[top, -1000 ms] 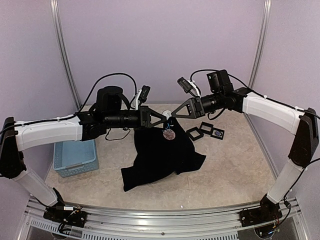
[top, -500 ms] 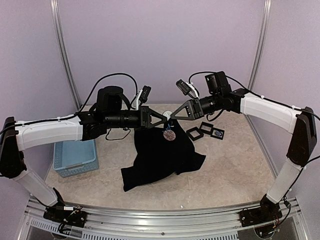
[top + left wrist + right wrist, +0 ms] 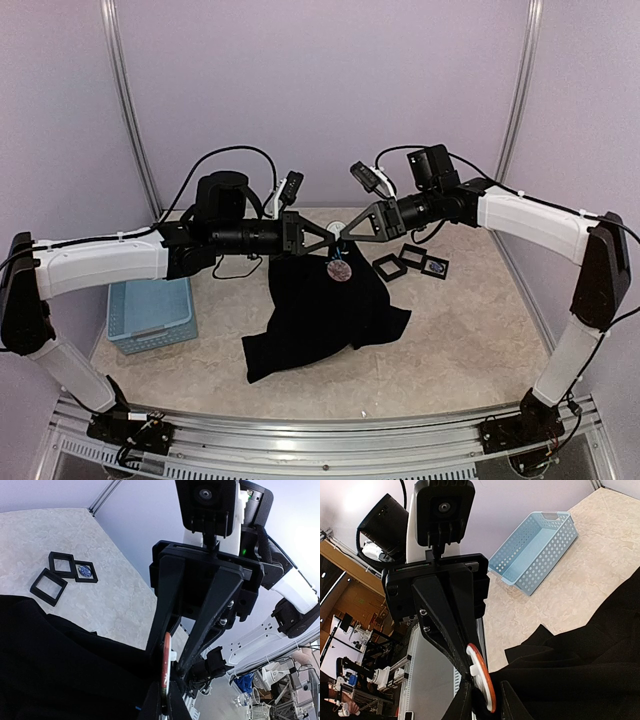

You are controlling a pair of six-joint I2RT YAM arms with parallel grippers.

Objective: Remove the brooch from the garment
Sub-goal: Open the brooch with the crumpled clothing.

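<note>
Left tool point(image 3: 326, 238): clenched on top edge of garment point(image 3: 318, 315), frame centre.
Right tool point(image 3: 346, 236): my fingers straddle brooch point(image 3: 338, 268); actual grip, cannot tell.
Brooch: on garment's upper edge, just under both tool tips.
Garment: lower part on desk point(image 3: 470, 335).
Blue basket point(image 3: 150, 315): left of frame.

Pale marbled counter point(image 3: 480, 340)
A blue basket point(image 3: 150, 315) is sitting left, three black frames point(image 3: 410, 262) are lying back right, a black garment point(image 3: 320, 325) is resting between.

On the table point(image 3: 470, 330) a garment point(image 3: 325, 312), basket point(image 3: 150, 316) to its left, small cases point(image 3: 411, 262) behind-right, brooch point(image 3: 339, 268) at garment's top
</note>
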